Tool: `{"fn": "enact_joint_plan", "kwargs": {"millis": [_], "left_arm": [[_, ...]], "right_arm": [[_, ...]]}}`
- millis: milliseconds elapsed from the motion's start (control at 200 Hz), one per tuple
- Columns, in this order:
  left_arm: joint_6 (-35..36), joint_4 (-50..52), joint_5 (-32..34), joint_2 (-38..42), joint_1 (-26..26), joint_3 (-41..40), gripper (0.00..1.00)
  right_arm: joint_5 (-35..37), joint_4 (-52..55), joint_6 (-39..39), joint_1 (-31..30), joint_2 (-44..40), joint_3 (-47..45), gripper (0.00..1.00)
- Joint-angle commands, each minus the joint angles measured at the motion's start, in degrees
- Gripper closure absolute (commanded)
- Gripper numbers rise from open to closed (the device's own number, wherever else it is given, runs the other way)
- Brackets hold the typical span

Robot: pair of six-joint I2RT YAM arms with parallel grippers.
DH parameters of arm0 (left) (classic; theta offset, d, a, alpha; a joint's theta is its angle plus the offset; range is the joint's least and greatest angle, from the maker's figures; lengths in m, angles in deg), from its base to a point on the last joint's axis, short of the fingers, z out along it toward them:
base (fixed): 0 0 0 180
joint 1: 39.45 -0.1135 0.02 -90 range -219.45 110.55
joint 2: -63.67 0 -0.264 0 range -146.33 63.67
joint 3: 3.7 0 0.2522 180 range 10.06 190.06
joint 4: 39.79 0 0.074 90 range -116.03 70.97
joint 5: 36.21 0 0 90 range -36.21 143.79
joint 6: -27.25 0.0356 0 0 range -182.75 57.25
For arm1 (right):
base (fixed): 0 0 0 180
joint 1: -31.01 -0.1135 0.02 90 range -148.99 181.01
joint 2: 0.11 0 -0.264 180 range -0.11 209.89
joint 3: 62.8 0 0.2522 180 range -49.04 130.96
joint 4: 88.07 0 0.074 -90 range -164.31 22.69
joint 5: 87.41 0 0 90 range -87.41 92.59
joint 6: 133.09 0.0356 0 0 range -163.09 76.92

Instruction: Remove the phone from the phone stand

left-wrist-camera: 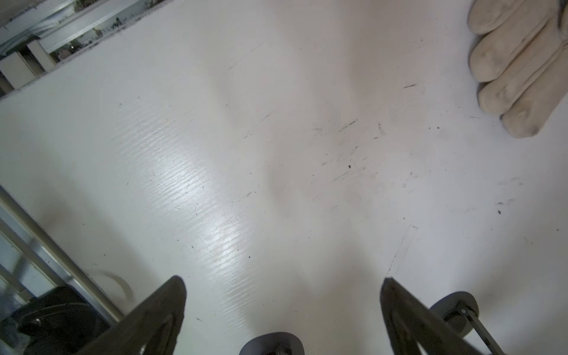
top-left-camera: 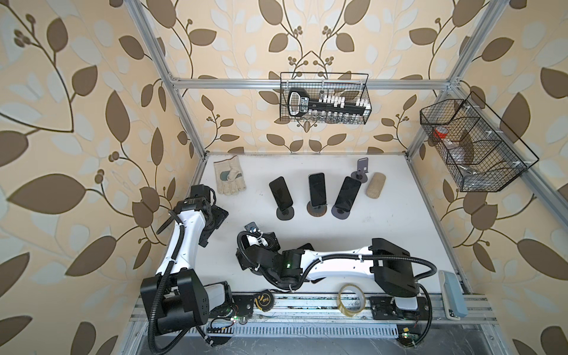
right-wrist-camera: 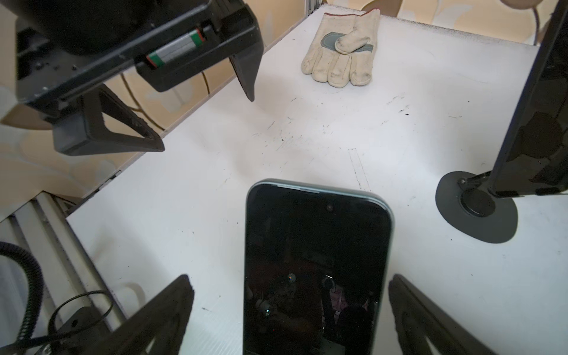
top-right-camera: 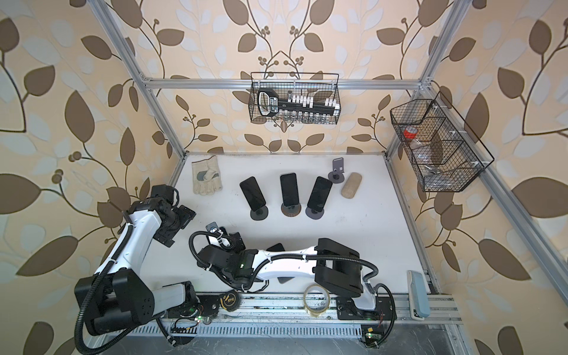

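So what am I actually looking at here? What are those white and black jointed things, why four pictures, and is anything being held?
Those are two robot arms, the left arm and the right arm. Each ends in a two-fingered gripper. Two pictures come from a camera pair overhead, looking down on everything. The other two come from small cameras on the wrists, looking along the fingers.

On the white table three black phones lean on round-based stands. Nearby are an empty grey stand, a cream work glove and a tan oblong block.

Nothing is held. The left gripper hangs open over bare table. The right gripper is open, with a fourth black phone between its fingers, not gripped.
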Motion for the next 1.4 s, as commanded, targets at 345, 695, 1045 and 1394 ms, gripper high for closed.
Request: {"fn": "enact_joint_plan", "kwargs": {"millis": [345,695,1045,1394], "left_arm": [[-0.7,0.9,-1.0,2.1,-0.2,-0.8,0.01],[0.1,0.1,-2.5,3.5,-0.1,-3.2,0.01],[0.3,-0.3,-3.1,4.9,-0.1,-3.9,0.01],[0.7,0.0,-2.1,6.0,-0.1,-3.9,0.01]], "right_arm": [[4.8,6.0,2.5,-0.1,3.6,4.5,0.0],[4.4,9.2,6.6,1.1,6.2,7.8,0.01],[5.1,10.8,9.6,1.6,8.0,9.2,0.15],[4.4,10.7,11.0,1.5,8.0,9.3,0.18]]}}
